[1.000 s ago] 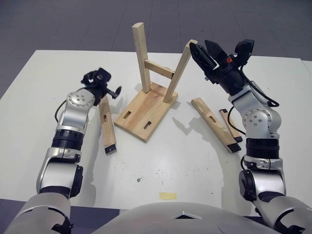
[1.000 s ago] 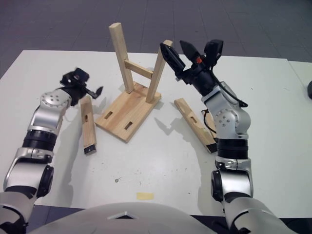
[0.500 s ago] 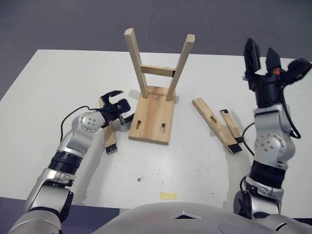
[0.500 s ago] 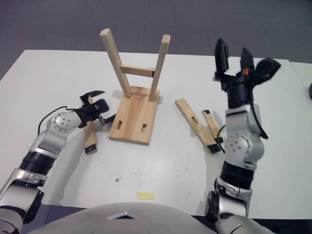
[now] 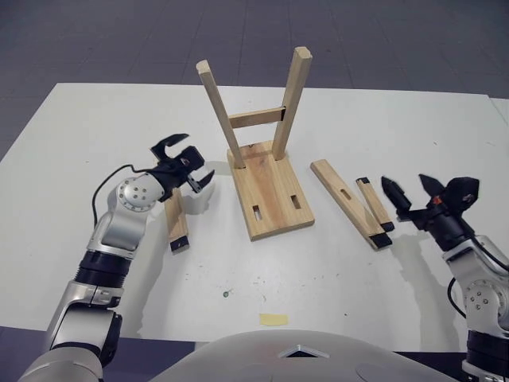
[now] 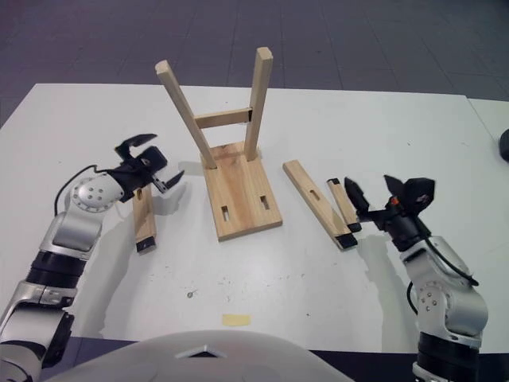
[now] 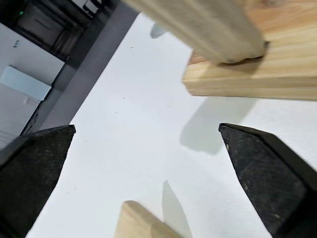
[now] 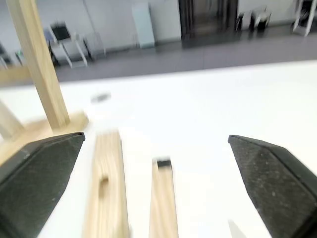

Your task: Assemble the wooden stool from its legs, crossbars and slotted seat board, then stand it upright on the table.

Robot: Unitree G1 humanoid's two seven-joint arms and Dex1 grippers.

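Stool assembly stands half done on the white table [image 5: 95, 119]: the seat board [image 5: 274, 199] lies flat, slots up, so legs can be pushed down into it, and two legs [image 5: 292, 95] joined by a crossbar [image 5: 256, 119] rise from its far end. One loose leg [image 5: 176, 223] lies near the board's left side, a slotted leg [image 5: 343, 199] and a shorter bar [image 5: 374, 208] to its right, each near an arm. By the loose leg the left fingers [image 5: 169, 143] hang wide open and empty, and the right fingers [image 5: 392, 189] are equally spread and empty beside the shorter bar, seemingly poised to collect the next pieces.
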